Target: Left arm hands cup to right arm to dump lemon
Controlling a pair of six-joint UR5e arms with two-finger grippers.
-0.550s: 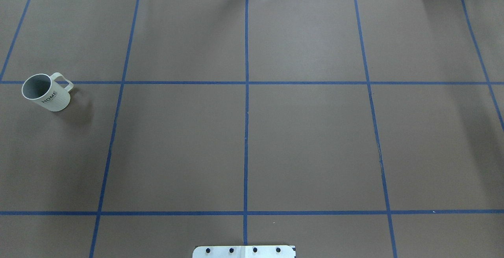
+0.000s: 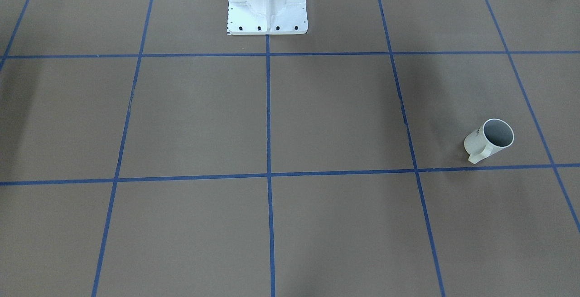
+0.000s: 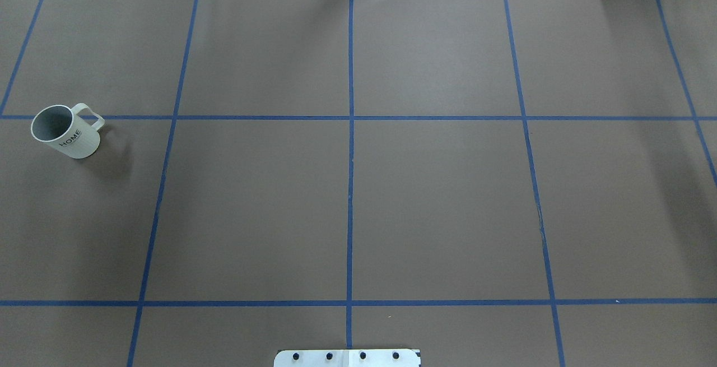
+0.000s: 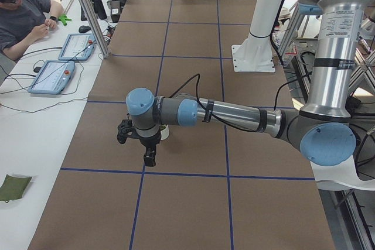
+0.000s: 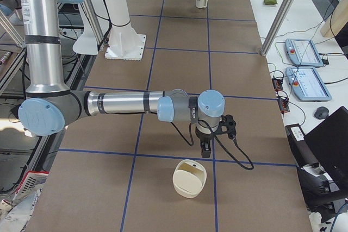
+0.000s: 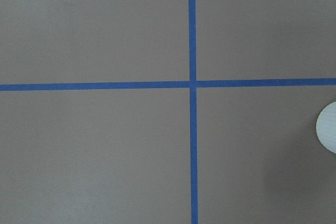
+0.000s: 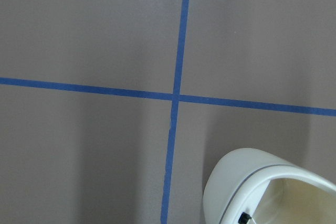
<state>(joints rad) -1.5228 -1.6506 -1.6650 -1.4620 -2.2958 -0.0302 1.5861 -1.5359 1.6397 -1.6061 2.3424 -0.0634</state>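
The cup (image 3: 66, 133), a cream-white mug marked "HOME", stands upright at the table's far left, its handle toward the far side. It also shows in the front view (image 2: 491, 139). Its grey inside shows no lemon; the lemon is hidden or out of view. In the left side view my left gripper (image 4: 150, 157) hangs pointing down just beside the cup (image 4: 166, 133). In the right side view my right gripper (image 5: 205, 149) points down at the other end of the table. I cannot tell whether either gripper is open or shut. A white rim edge (image 6: 328, 135) shows in the left wrist view.
A cream-white container (image 5: 189, 178) sits just in front of my right gripper and also shows in the right wrist view (image 7: 247, 182). The robot's white base (image 2: 267, 4) stands at mid-table. Operator tablets (image 5: 307, 69) lie on the side bench. Blue tape lines grid the brown table.
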